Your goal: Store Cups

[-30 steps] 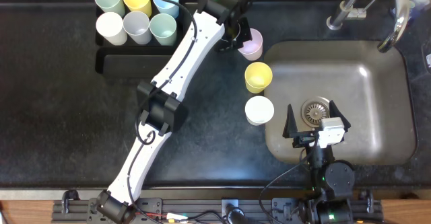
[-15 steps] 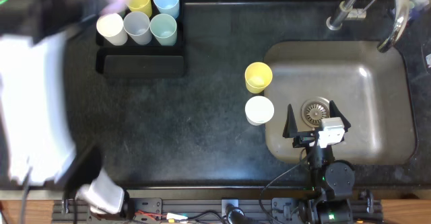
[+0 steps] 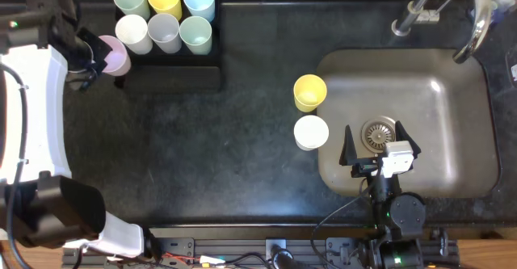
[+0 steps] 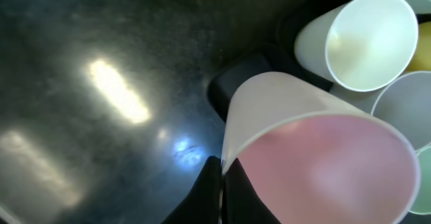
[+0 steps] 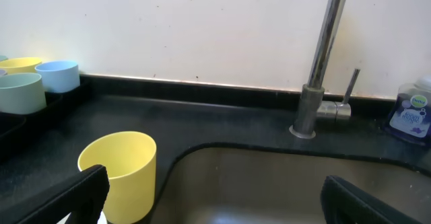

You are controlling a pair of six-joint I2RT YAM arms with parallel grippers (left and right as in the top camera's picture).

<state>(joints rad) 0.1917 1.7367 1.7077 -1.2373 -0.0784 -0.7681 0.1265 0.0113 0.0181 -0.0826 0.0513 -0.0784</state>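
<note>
Left arm (image 3: 31, 115): white shells, black joints, thin black cable (image 3: 18, 152) along the link. Right arm (image 3: 393, 208): black, round joint, white/grey cam block (image 3: 396, 157) on wrist, 2 black fingers (image 3: 348, 146). Red/yellow wires (image 3: 202, 260) at bases.

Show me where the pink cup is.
The pink cup is in the left gripper, at the top view's far left, beside the white cup in the black tray.

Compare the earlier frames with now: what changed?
The left hand carried the pink cup from beside the sink across to the left end of the tray. The yellow cup, white cup and right hand stayed put.
</note>
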